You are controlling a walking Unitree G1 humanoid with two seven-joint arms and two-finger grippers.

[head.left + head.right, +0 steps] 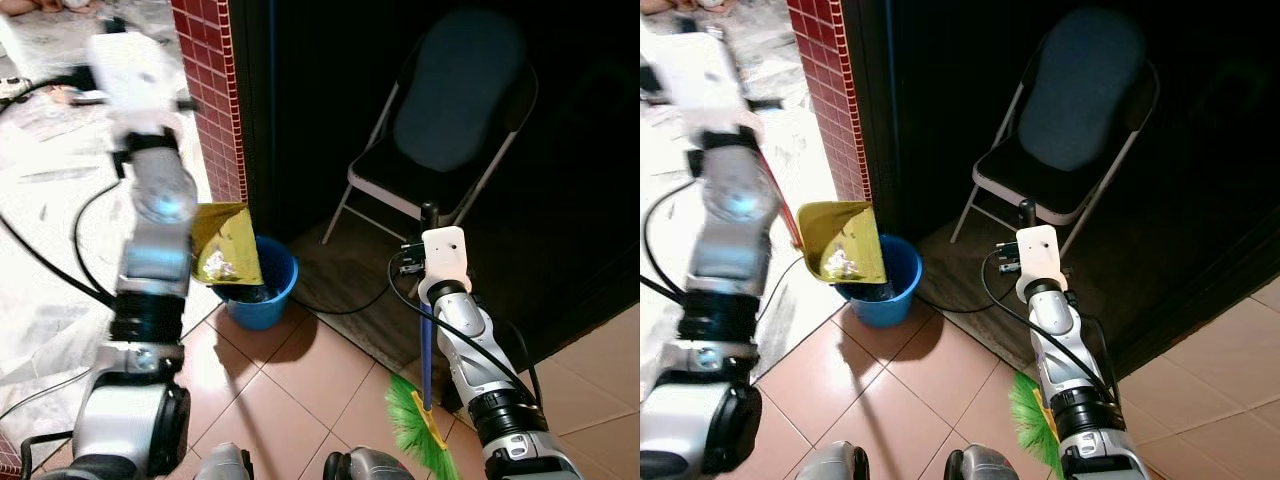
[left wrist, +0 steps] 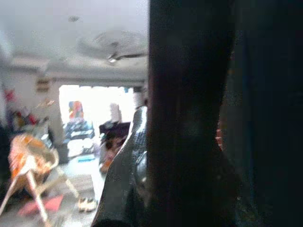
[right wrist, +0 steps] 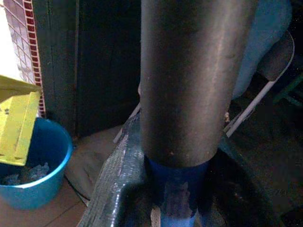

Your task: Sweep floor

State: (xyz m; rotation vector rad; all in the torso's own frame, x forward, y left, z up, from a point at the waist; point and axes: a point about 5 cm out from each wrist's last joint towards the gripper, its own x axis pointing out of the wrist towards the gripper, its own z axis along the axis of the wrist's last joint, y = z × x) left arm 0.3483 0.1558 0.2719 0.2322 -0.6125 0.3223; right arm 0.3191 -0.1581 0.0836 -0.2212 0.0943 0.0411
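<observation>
Glossy yellow plastic dustpan (image 1: 224, 243); smooth blue plastic bucket (image 1: 262, 288); green bristly broom head (image 1: 418, 430); terracotta floor tiles (image 1: 290, 400), slight sheen; red glazed mosaic-tile pillar (image 1: 212, 90); metal-framed folding chair (image 1: 437, 130), matt dark padding.

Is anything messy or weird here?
Not really. The dustpan hangs tilted over the blue bucket, with scraps in both, none seen on the tiles. One black cable trails across the floor by the folding chair.

Bucket (image 1: 258, 288) hemmed: brick pillar (image 1: 214, 95) left, folding chair (image 1: 440, 130) right; tile floor (image 1: 290, 400) open in front.
</observation>
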